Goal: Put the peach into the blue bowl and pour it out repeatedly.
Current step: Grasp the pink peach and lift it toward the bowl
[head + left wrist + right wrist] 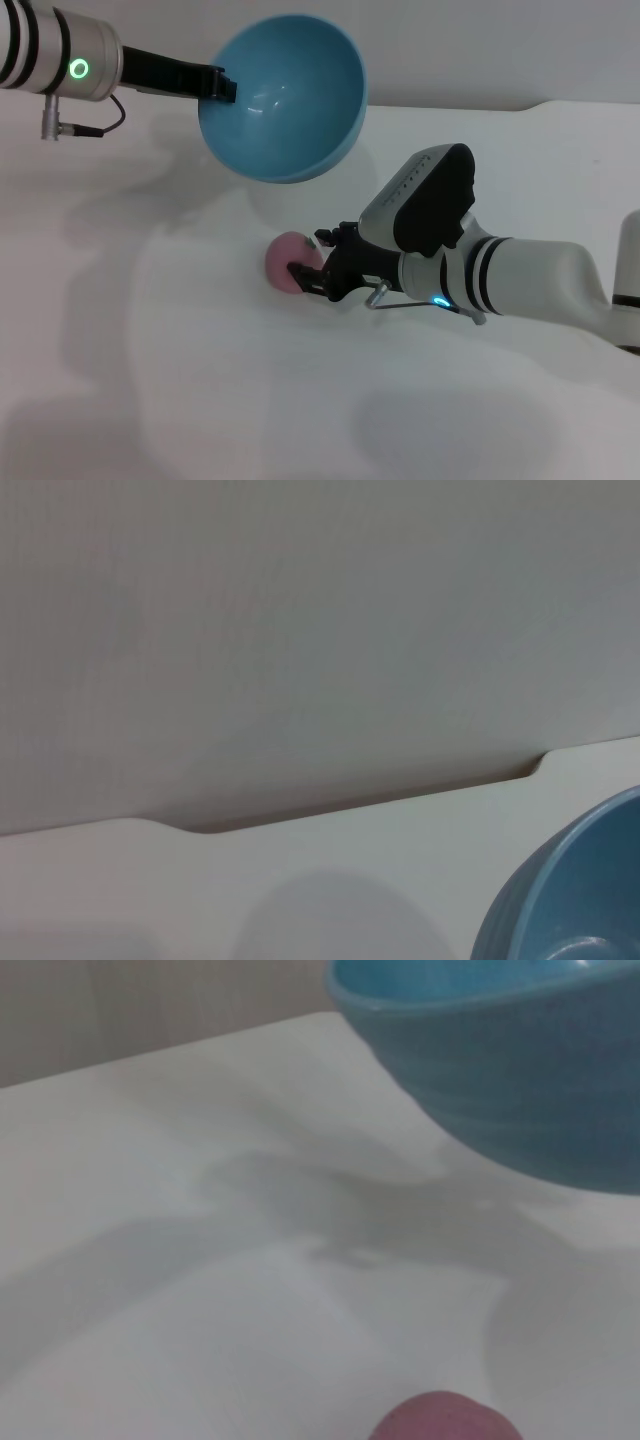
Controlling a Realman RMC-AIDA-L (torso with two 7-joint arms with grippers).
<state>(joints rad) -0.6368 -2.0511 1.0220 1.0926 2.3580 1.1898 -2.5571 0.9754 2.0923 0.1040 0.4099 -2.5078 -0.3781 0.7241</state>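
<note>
My left gripper is shut on the rim of the blue bowl, holding it in the air at the upper middle, tipped so its empty inside faces forward. The bowl's edge shows in the left wrist view, and its outer wall in the right wrist view. Below it the pink peach rests on the white table. My right gripper reaches in from the right, its fingers closing on the peach's sides. The right wrist view shows only the top of the peach.
The white table stretches around the peach. Its back edge with a stepped notch meets a grey wall. My right arm lies low across the table's right side.
</note>
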